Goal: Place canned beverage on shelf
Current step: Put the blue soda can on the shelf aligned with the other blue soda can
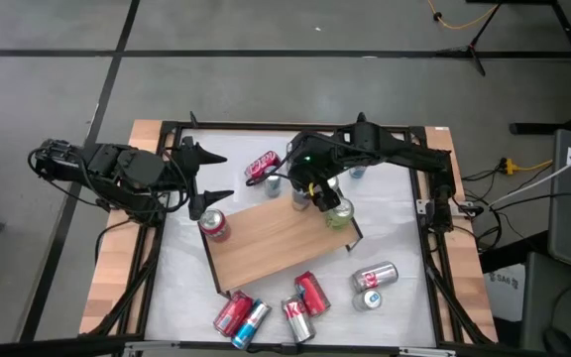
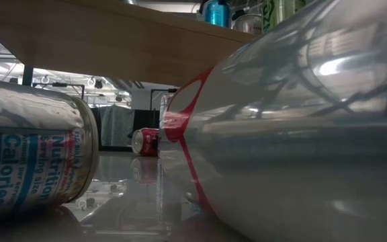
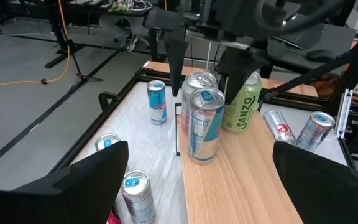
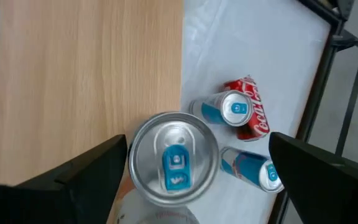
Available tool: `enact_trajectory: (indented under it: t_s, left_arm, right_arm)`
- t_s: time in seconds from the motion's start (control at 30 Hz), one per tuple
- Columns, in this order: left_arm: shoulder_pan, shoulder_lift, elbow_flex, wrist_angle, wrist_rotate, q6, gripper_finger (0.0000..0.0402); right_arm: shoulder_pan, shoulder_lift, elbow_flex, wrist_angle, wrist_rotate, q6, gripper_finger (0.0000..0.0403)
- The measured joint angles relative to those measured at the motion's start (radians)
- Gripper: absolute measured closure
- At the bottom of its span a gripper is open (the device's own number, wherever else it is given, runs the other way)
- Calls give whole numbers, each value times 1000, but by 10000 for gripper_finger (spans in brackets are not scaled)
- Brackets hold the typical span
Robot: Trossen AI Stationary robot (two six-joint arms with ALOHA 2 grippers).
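- Shelf [image 1: 271, 243] lies tilted across the white table [image 1: 395, 213] in the high view. The right gripper [image 1: 315, 193] hangs over its far corner above upright cans, next to a green can [image 1: 340, 213]. The left gripper [image 1: 206, 178] waits wide open off the shelf's left end, near a red can [image 1: 214, 226].
- Low view: a big silver can [image 2: 294, 134] lying on its side fills the picture, with the shelf's board overhead.
- Left wrist view: the right gripper's fingers [image 3: 176, 53] stand apart on either side of two silver cans [image 3: 202, 115] upright on the shelf, not touching them.
- Right wrist view: its wide-open jaws flank a silver can top [image 4: 174, 158] at the board's edge; three more cans [image 4: 244, 118] sit on the table just beside.
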Motion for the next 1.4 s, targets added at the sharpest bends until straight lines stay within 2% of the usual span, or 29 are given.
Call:
enact_trajectory:
  t_s: [0.23, 0.4, 0.63, 0.8, 1.07, 1.3, 1.4]
  left_arm:
    - [0, 0, 0, -2, 6, 0, 7]
    - [0, 0, 0, -4, 7, 0, 7]
    - [0, 0, 0, -4, 30, 0, 7]
    - [0, 0, 0, -4, 34, 0, 7]
    - [0, 0, 0, -4, 34, 0, 7]
    - [0, 0, 0, -4, 34, 0, 7]
    - [0, 0, 0, -4, 34, 0, 7]
  right_arm:
    - [23, -43, 1, -9, 0, 101, 22]
    - [95, -104, 1, -12, 0, 195, 22]
    - [251, -183, 1, -14, 0, 474, 22]
    - [379, -192, -2, -31, 15, 693, 22]
    - [573, -192, -101, -89, 113, 1008, 22]
    - [703, -190, -228, -89, 113, 1275, 22]
    - [744, -190, -283, -88, 113, 1326, 22]
